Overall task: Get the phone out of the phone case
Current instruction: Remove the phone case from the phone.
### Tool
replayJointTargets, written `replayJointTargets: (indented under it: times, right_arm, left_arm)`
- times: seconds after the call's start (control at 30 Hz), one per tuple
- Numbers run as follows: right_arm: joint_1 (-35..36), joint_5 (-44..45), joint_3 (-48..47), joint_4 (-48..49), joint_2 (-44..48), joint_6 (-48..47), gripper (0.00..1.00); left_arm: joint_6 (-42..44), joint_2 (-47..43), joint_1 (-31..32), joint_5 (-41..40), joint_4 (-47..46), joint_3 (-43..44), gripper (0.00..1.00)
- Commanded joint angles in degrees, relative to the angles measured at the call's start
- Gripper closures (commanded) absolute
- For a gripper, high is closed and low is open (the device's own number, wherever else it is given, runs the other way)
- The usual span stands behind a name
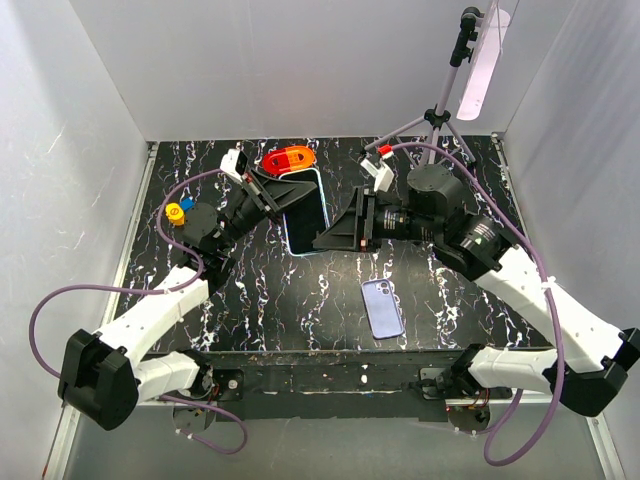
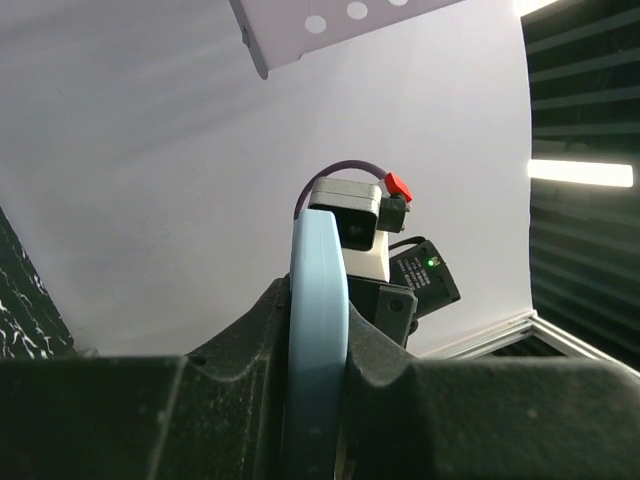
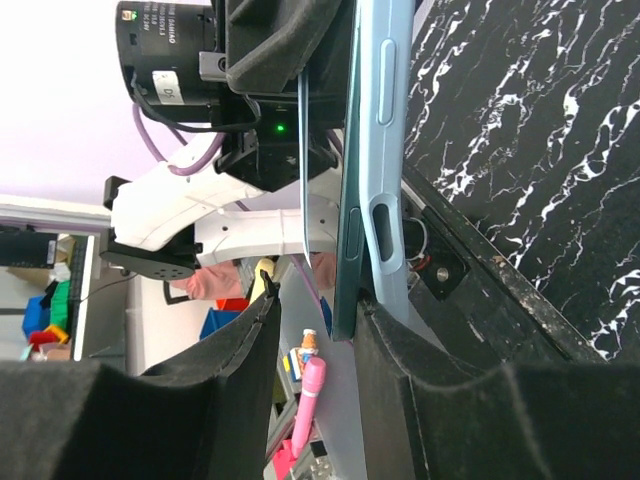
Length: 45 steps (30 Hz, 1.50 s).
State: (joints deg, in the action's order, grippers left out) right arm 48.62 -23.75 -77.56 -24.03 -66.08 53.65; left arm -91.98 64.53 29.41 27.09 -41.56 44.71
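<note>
The phone [image 1: 305,215], dark screen up, sits in a light blue phone case [image 1: 324,200] held above the middle of the table. My left gripper [image 1: 275,195] is shut on the case's far-left end; in the left wrist view the blue case edge [image 2: 318,330] is clamped between the jaws of the left gripper [image 2: 318,300]. My right gripper [image 1: 327,238] is at the near-right corner. There the dark green phone edge [image 3: 346,250] stands apart from the blue case [image 3: 385,150]. The right gripper [image 3: 315,310] is open, one fingertip [image 3: 385,330] at the gap between phone and case.
A lilac phone-shaped slab [image 1: 382,307] lies flat near the table's front. A red-orange object [image 1: 288,158] sits at the back behind the held phone. A tripod stand [image 1: 435,120] rises at the back right. White walls enclose the black marbled table [image 1: 250,300].
</note>
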Motion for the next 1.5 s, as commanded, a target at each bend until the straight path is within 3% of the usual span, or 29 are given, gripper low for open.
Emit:
replayJointTargets:
  times: [0.0,0.2,0.43,0.5,0.53,0.6,0.63,0.67,0.7,0.73,0.8,0.9,0.97,1.1,1.2,1.47]
  right_arm:
    - [-3.4,-0.9,0.7,9.2,-3.3,2.0,0.58]
    - [-4.7,-2.4,-0.6,13.4,-5.9,4.3,0.61]
    - [-4.8,-3.1,-0.7,15.9,-7.8,5.8,0.74]
    - [-5.2,-4.2,-0.1,16.8,-7.7,6.4,0.96]
    - [-5.8,-4.8,0.5,17.6,-7.3,6.9,0.99]
    - [-7.1,-5.7,2.9,20.0,-5.6,9.0,0.99]
    - [-7.9,-6.5,4.4,21.8,-4.5,10.1,0.99]
    - [-8.8,-7.4,5.6,23.1,-3.6,11.1,0.99]
    - [-9.7,-8.0,6.1,23.4,-2.3,11.6,0.99]
    - [-10.4,-8.6,6.5,23.2,-1.4,11.7,0.99]
    - [-12.0,-9.8,7.3,22.9,0.3,11.7,0.99]
    - [-14.8,-11.4,11.6,29.5,3.8,14.0,0.99]
    - [-16.4,-11.7,12.3,28.3,5.0,14.0,0.99]
    - [-17.7,-13.4,10.9,25.6,5.5,12.9,0.99]
    - [-17.7,-14.1,10.4,25.3,5.6,12.9,0.99]
    - [-17.7,-14.6,10.0,24.7,6.1,12.2,0.99]
  left_arm:
    - [-5.9,-2.1,2.5,2.3,-7.0,2.4,1.00]
    - [-1.0,-1.7,4.8,5.2,-1.0,5.0,1.00]
    - [7.3,-2.1,7.4,6.7,7.4,7.6,1.00]
    - [10.5,-2.6,7.4,8.0,12.0,8.6,1.00]
    - [12.8,-2.7,7.2,8.8,15.1,9.4,0.91]
    - [17.9,-3.6,7.2,9.7,22.5,11.2,0.54]
    - [20.0,-4.3,7.2,9.4,26.0,11.3,0.41]
    - [22.1,-5.5,7.0,8.6,28.0,10.9,0.18]
    - [23.9,-6.9,6.9,7.8,30.0,10.4,0.06]
    - [25.3,-8.7,6.8,6.8,31.4,10.0,0.02]
    - [28.4,-10.9,6.6,5.3,35.0,9.3,0.02]
    - [31.1,-11.9,6.5,6.0,36.7,8.8,0.23]
    - [31.9,-11.7,6.5,7.0,37.1,8.6,0.35]
    - [31.8,-10.8,6.5,9.3,34.1,8.0,0.50]
    - [31.9,-9.2,6.5,10.9,32.1,9.3,0.53]
    - [31.7,-6.0,6.5,13.2,30.0,11.4,0.50]
